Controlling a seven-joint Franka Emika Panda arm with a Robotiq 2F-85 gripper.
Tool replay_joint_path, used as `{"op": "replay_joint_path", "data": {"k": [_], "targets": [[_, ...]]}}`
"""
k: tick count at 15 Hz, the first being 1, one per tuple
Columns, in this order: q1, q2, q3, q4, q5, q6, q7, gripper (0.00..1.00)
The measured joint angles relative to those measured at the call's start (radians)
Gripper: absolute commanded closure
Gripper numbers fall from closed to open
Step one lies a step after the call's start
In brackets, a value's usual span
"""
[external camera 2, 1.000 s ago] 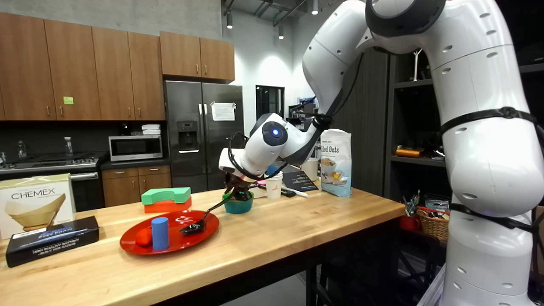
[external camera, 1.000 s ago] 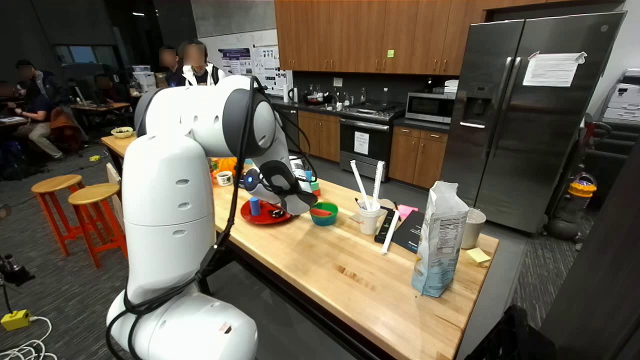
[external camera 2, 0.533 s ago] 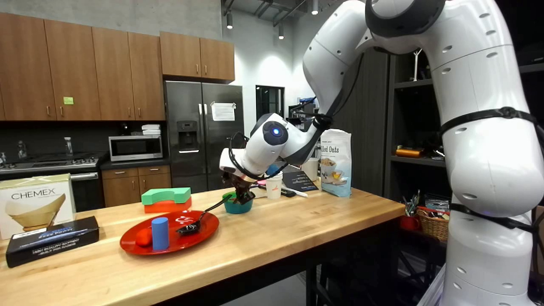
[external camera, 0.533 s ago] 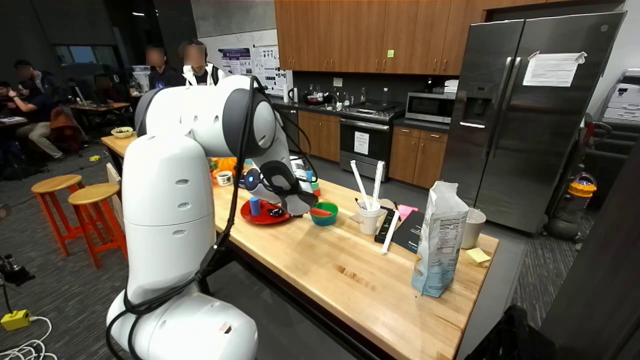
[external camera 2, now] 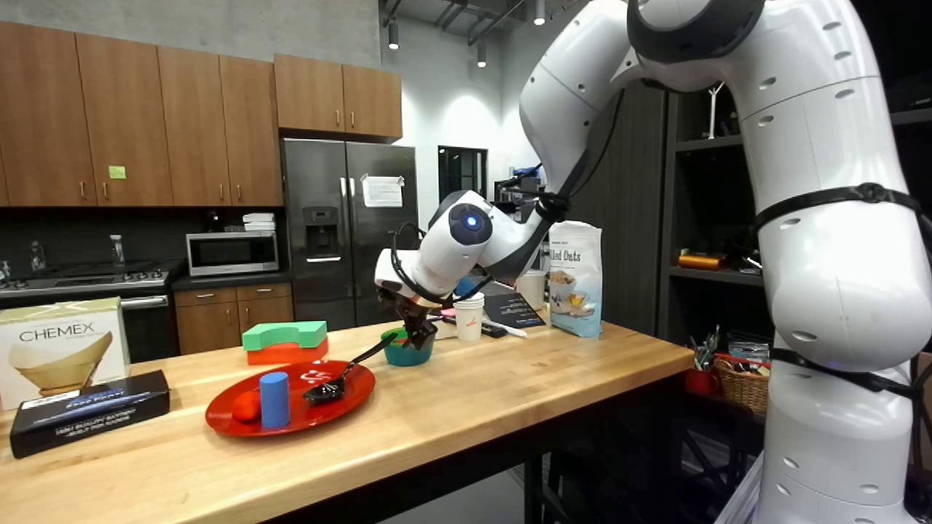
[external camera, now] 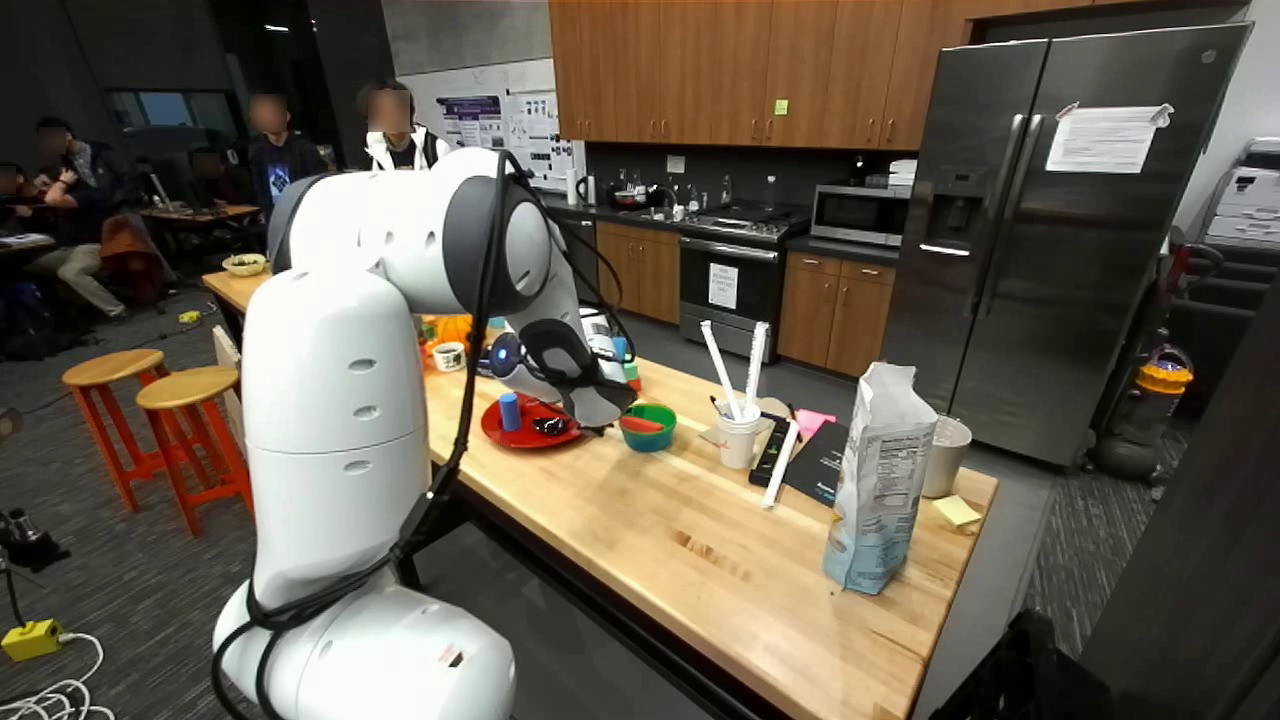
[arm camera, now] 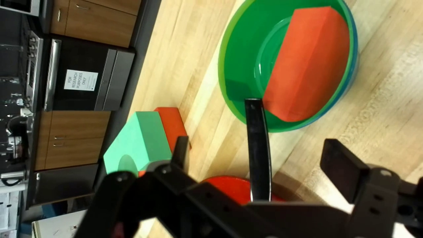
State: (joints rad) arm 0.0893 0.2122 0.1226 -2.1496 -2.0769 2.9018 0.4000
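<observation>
Between the tips of the spread, empty gripper [arm camera: 255,148], seen from the wrist, lay the black serving spoon's handle [arm camera: 259,158], long axis roughly square to the closing line, from the red plate [external camera 2: 320,416] below the gripper to the green bowl [arm camera: 239,56] beyond.

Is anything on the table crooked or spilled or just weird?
The black spoon looks a bit crooked: its scoop end is on the red plate, but its handle slants up toward the green bowl instead of lying flat. I can't tell if it touches the rim. I see nothing spilled.
</observation>
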Motion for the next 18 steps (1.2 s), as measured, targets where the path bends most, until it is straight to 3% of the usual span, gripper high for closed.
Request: {"op": "replay_joint_path", "data": {"k": [9, 18], "targets": [[0.005, -0.017, 0.015, 0.011, -0.022, -0.003, 0.017, 0.00], [0.005, -0.027, 0.067, 0.038, -0.341, -0.129, 0.258, 0.00]]}}
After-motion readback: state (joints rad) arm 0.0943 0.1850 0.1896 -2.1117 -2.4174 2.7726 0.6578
